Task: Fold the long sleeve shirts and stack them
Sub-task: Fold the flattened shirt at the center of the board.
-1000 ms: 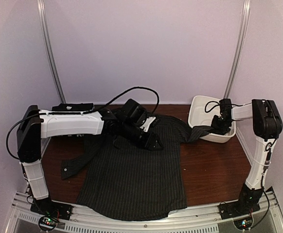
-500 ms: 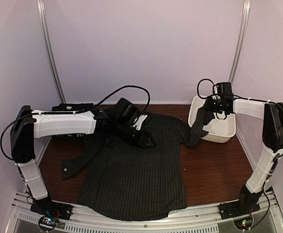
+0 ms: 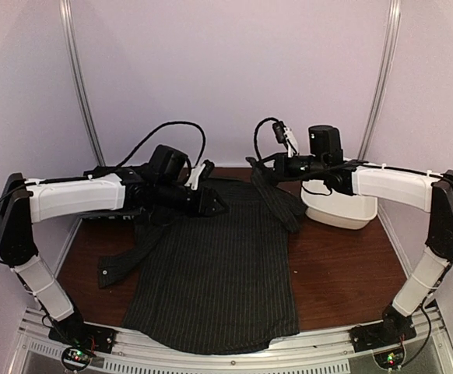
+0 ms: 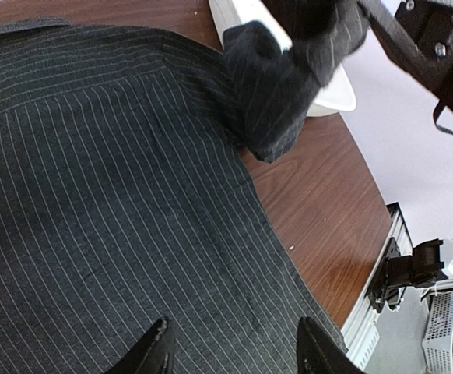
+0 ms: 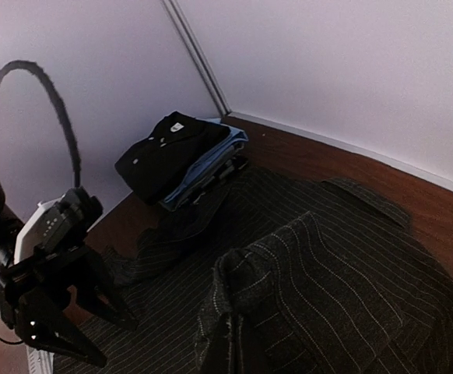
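The right hand [image 3: 272, 165] pinches the sleeve [image 3: 281, 199] aloft at 1 o'clock of the pinstriped shirt [image 3: 211, 280] lying flat on the tabletop [image 3: 343, 265]; best lay it straight across the body while the spread left hand [image 3: 209, 204] hovers above the cloth at 11 o'clock.

Pinstriped shirt [image 3: 211, 273]: you see matt woven cloth, softly creased.
Folded stack [image 5: 172, 152], far left corner: matt cloth as well.
Table [image 3: 343, 265]: smooth wood-grain top with a low sheen.
Tub [image 3: 343, 214]: smooth white plastic, slightly glossy.
Rail [image 3: 211, 348], near edge: ribbed bare metal.
Arm casings [image 3: 79, 196]: your smooth white plastic.
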Robot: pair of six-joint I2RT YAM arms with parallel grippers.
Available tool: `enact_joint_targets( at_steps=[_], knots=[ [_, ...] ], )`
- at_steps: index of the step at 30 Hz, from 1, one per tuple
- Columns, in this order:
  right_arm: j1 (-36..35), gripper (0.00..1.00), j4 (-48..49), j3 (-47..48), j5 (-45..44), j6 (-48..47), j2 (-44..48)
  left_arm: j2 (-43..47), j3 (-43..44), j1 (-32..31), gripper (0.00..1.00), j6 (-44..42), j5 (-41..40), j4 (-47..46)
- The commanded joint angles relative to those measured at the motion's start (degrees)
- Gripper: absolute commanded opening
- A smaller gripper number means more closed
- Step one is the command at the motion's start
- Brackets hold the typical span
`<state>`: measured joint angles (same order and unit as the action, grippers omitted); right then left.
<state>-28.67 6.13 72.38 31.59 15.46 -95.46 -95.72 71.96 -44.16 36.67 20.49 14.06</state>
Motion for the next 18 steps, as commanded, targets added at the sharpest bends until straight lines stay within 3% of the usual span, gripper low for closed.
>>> enact_joint_targets(
  at_steps=[1, 11, 18],
  knots=[
    [-2.1, 0.0, 4.0, -1.0, 12.3, -1.7, 0.8, 3.6, -1.8, 1.5, 0.54, -3.1, 1.1, -6.3],
    [-3.3, 0.0, 7.1, -3.4, 27.3, 0.0, 0.7, 9.3, -4.0, 1.6, 0.55, -22.1, -10.2, -14.6],
    [-3.4, 0.0, 9.1, -5.8, 33.6, 1.0, 2.1, 6.6, -4.7, 1.7, 0.6, -38.5, -4.3, -23.1]
  ],
)
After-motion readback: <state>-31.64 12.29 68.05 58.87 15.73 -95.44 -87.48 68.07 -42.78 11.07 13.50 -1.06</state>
